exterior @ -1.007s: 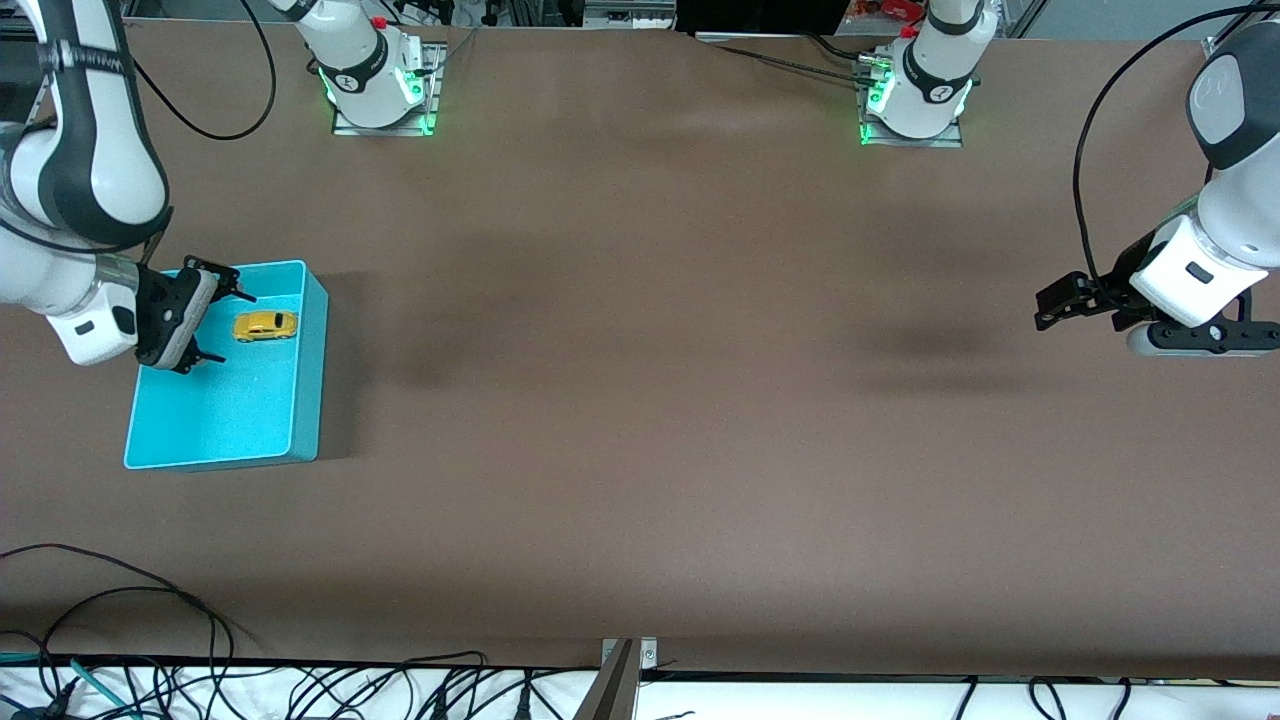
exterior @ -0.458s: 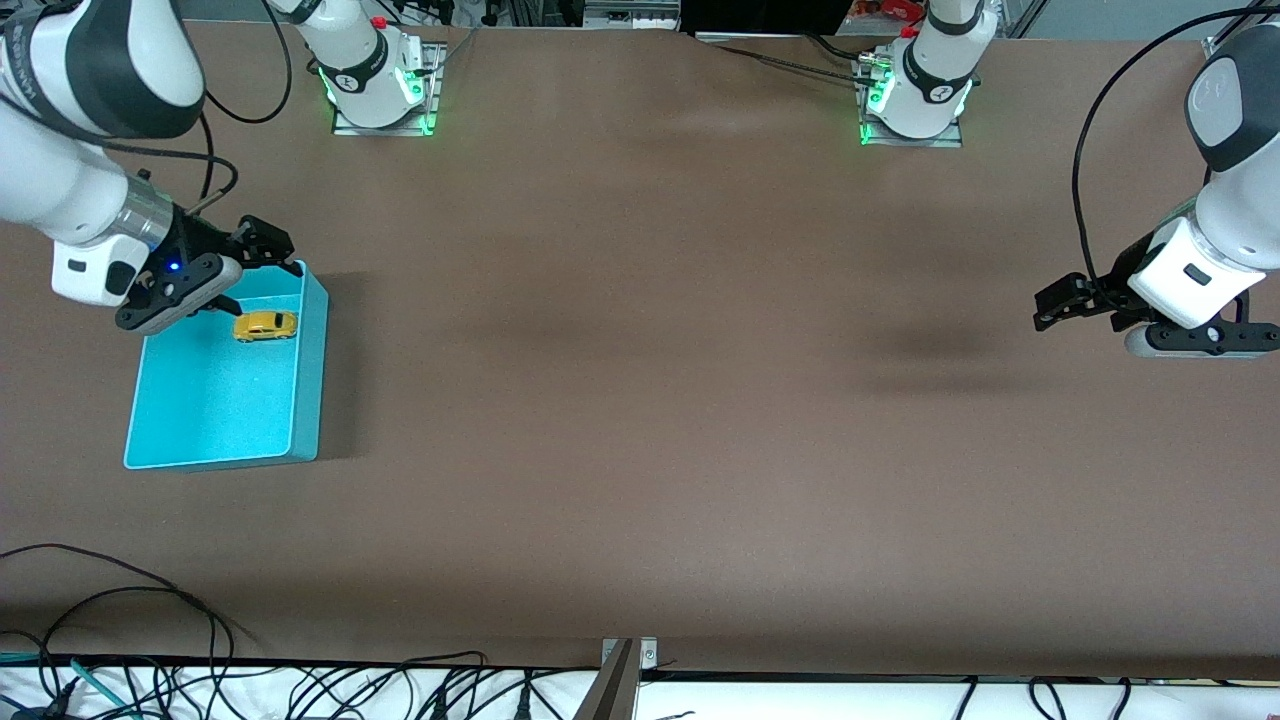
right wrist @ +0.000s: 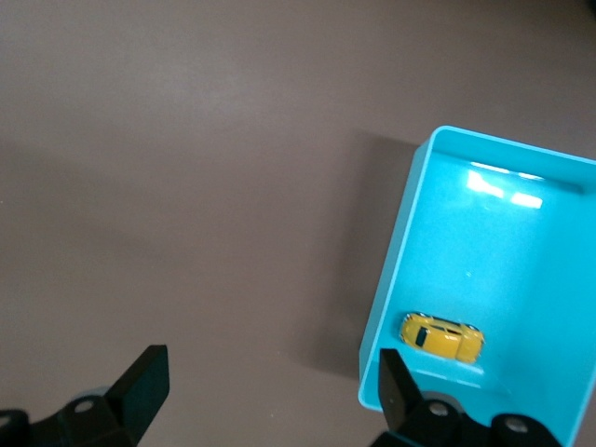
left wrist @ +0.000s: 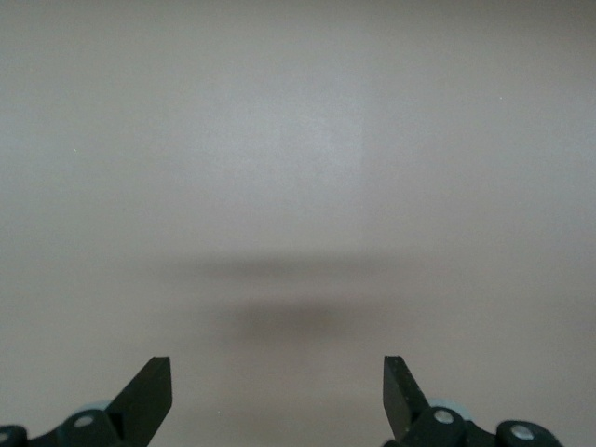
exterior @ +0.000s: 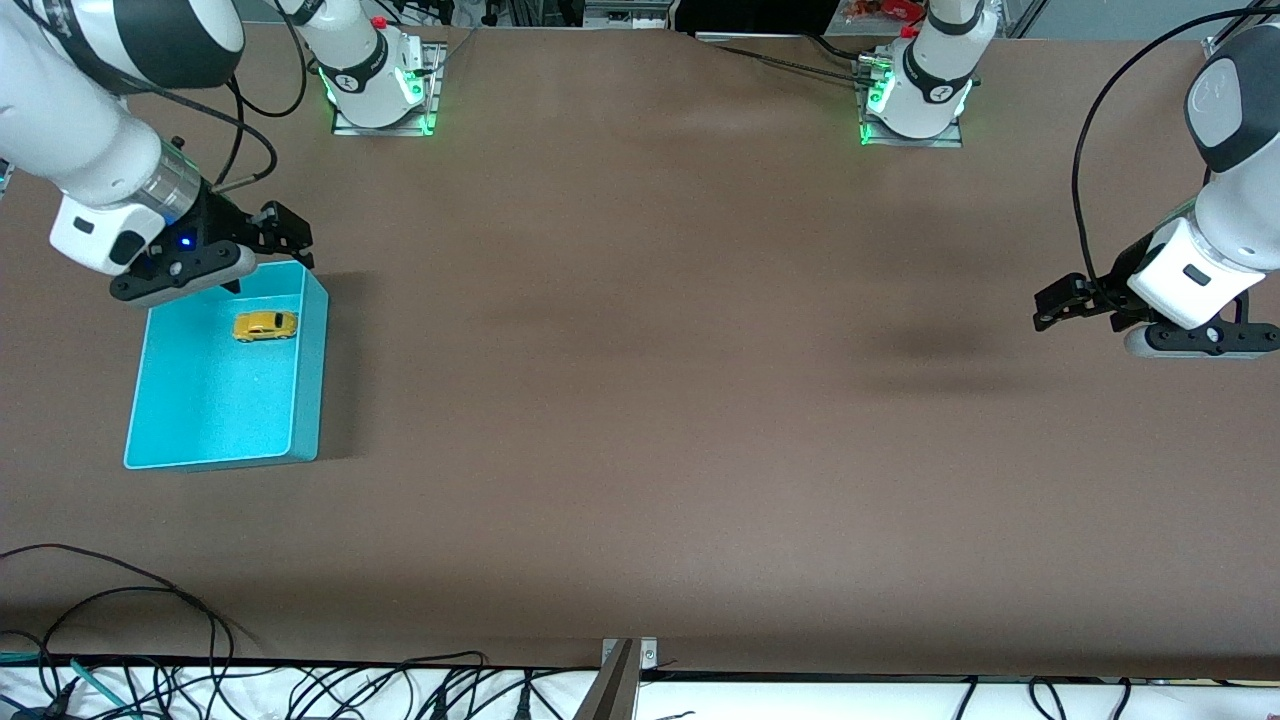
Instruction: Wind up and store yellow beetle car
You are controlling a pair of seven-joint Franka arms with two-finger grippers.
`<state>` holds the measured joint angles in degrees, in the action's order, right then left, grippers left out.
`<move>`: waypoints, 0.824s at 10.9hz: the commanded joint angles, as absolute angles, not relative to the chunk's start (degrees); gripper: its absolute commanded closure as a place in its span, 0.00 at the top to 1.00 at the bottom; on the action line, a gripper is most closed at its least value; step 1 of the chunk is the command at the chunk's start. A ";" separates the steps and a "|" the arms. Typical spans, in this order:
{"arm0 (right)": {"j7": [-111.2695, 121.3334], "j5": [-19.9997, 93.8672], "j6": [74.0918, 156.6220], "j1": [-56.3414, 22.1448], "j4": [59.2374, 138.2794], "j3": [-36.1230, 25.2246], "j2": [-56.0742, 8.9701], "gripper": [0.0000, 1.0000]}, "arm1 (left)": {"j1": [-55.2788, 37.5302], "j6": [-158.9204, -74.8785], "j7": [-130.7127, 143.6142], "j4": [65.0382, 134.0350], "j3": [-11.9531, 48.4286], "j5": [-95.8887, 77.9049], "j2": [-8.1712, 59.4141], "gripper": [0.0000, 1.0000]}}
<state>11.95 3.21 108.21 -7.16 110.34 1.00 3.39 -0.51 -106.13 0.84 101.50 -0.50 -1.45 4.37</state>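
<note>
Front view: tiny yellow beetle-bodied toy car (exterior: 265,326) lies in turquoise plastic bin (exterior: 308,370), upper left of frame, long axis crosswise; right gripper (exterior: 262,247) above bin's upper rim, fingers spread, empty, nearer arm; left gripper (exterior: 1052,307) waits at right edge, spread, empty.

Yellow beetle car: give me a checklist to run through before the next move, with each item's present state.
1. yellow beetle car lies inside the turquoise bin, on its floor: ok.
2. Car free of any grip: ok.
3. right gripper open and empty, over the bin's edge nearest the robots' bases: ok.
4. left gripper open and empty, waiting over bare table at the left arm's end: ok.
5. Bin upright on the table, nothing else in it: ok.
6. Car wound up: cannot tell.
</note>
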 commanded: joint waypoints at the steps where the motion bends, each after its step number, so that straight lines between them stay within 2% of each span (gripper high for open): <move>1: 7.21 -0.44 102.31 -8.53 106.79 0.79 6.93 1.00 | -0.18 -105.56 0.00 101.16 -0.35 -0.62 4.39 1.00; 5: 7.03 0.00 100.29 -7.91 101.00 0.26 6.59 1.00 | -0.26 -105.56 0.00 101.16 -0.35 -0.62 4.39 1.00; 9: 5.72 -0.26 98.36 -5.80 99.67 0.79 6.06 1.00 | -0.26 -105.56 0.00 101.16 -0.35 -0.62 4.39 1.00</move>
<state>7.44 0.66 101.20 -6.84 101.87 0.19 6.99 -0.50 -106.13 0.84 101.53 -0.53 -1.45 4.38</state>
